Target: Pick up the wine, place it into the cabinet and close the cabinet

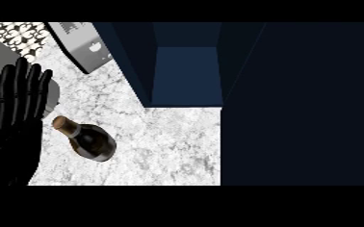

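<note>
Nothing done yet. Near left: black left hand [21, 106] resting, fingers straight and up, holding nothing; right hand out of view. Just beside it, dark glass wine bottle with tan cork [89, 138], untouched on the white marble counter [171, 144]. Farther, dark blue cabinet [186, 72] open. Left to do: grasping, placing inside, closing.

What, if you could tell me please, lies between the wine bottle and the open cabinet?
In the head view, only bare marble counter lies between the wine bottle and the open cabinet; nothing else sits on that stretch.
</note>
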Robot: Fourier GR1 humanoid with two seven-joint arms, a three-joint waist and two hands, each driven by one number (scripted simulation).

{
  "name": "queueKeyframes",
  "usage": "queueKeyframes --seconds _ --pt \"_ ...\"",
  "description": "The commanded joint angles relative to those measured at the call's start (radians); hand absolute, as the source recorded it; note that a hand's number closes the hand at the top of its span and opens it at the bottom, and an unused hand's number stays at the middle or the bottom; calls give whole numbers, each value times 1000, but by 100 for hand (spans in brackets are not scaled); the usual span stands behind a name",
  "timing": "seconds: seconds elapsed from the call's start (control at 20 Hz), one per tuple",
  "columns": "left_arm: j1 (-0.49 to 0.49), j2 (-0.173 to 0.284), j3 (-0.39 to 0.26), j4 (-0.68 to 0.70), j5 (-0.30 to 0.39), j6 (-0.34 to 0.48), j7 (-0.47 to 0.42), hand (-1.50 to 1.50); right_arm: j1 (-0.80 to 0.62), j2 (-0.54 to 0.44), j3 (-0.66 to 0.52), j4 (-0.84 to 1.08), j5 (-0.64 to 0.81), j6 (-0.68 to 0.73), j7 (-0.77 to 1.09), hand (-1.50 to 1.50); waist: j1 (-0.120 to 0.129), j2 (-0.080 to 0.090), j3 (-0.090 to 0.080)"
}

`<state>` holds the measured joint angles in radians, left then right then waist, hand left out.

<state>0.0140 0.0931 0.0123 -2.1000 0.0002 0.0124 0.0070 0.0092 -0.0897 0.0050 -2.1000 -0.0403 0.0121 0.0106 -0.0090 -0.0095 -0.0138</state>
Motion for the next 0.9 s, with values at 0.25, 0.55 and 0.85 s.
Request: queueKeyframes --seconds 0.25,0.55,0.85 --pt "115 201 146 22 414 -388 -60 -150 143 -27 11 -167 11 32 32 -150 7 3 11" --pt "142 243 226 -7 774 -363 222 -150 142 -62 108 -277 -97 117 198 -150 12 6 13" --pt "112 300 272 -166 900 -230 405 -150 76 -68 111 -405 -120 75 374 -150 10 8 14"
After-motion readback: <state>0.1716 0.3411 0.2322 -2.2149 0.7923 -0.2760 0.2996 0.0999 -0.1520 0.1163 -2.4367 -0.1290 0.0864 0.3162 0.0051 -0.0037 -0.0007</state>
